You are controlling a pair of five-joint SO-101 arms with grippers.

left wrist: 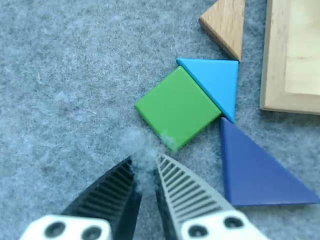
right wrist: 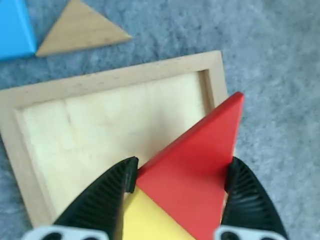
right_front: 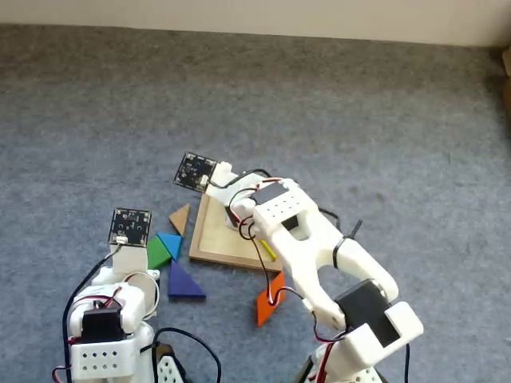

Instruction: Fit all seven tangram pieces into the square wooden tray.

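Note:
My right gripper is opening around a red triangle tilted over the square wooden tray, one tip past the rim corner. A yellow piece lies under the red one, and shows at the tray's near edge. My left gripper is shut with nothing in it, its tips just short of the green square. Touching that square is a light blue triangle, with a dark blue triangle and a wooden triangle close by. An orange piece lies in front of the tray.
Grey carpet covers the whole surface. The right arm stretches over the tray's right half. The loose pieces cluster between the left arm and the tray. Open carpet lies beyond the tray and to both sides.

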